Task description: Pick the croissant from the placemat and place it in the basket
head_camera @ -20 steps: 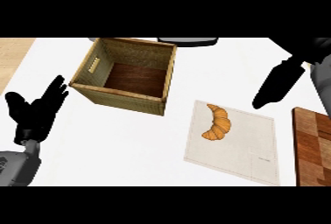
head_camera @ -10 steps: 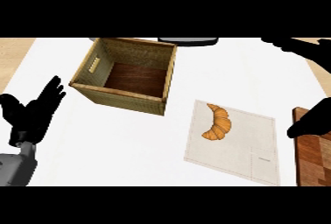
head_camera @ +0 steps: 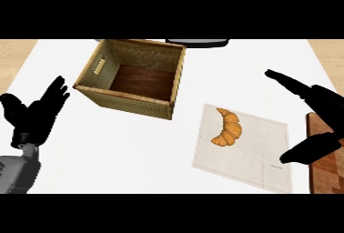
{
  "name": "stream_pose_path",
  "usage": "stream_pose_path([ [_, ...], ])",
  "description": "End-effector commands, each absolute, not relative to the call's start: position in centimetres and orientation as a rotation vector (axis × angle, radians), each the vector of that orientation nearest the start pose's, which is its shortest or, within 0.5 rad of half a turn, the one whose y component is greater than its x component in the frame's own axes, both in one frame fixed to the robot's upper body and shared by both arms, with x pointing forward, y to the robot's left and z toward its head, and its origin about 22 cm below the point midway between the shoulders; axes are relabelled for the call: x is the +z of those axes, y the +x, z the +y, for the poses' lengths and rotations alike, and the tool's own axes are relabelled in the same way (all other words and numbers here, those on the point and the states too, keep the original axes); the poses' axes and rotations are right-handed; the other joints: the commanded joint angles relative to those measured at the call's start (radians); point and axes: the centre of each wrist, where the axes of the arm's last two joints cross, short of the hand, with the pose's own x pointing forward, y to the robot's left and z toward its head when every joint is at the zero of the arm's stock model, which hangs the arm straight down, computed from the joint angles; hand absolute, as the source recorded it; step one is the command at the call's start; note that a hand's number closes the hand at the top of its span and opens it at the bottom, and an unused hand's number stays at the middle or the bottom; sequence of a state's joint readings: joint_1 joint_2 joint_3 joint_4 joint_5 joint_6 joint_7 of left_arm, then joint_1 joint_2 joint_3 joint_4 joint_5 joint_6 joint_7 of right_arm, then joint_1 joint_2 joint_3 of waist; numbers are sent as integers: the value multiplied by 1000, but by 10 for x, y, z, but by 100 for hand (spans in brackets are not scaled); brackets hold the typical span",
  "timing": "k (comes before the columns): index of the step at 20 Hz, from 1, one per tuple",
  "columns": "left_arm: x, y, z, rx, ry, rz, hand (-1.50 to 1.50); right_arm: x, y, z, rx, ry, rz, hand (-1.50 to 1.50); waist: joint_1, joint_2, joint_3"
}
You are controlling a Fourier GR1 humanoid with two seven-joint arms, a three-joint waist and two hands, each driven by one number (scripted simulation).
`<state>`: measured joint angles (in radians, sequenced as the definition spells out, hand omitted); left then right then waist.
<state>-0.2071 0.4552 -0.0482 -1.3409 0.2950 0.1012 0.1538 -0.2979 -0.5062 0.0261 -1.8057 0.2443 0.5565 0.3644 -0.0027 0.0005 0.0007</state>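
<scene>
— What shows at the left edge?
— The left hand (head_camera: 35, 113), black, fingers straight and up, spread wide. Next comes the basket (head_camera: 122, 96): square, woven tan walls, dark wooden floor, on the white counter (head_camera: 128, 150).
— And the croissant (head_camera: 227, 128)?
— Golden, curved, lying on the pale rectangular placemat (head_camera: 262, 164), well apart from the basket.
— Further right?
— The right hand (head_camera: 322, 113) hangs wide open, holding nothing, over a brown wooden board (head_camera: 326, 175). Light wood floor borders the counter.
</scene>
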Motion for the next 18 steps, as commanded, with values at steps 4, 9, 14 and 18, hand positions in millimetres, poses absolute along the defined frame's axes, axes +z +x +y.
stream_pose_path([
  [4,36,284,320,-86,176,-1399,0,89,295,-260,1051,-429,-1478,-150,13,2,0],
  [9,54,302,313,-79,188,-1403,0,54,315,-233,910,-360,-1529,-150,13,2,0],
  [14,40,308,328,-66,205,-1383,0,38,332,-216,1019,-427,-1407,-150,8,3,-1],
  [18,33,286,313,-58,193,-1386,0,27,329,-214,1056,-397,-1352,-150,8,0,-1],
])
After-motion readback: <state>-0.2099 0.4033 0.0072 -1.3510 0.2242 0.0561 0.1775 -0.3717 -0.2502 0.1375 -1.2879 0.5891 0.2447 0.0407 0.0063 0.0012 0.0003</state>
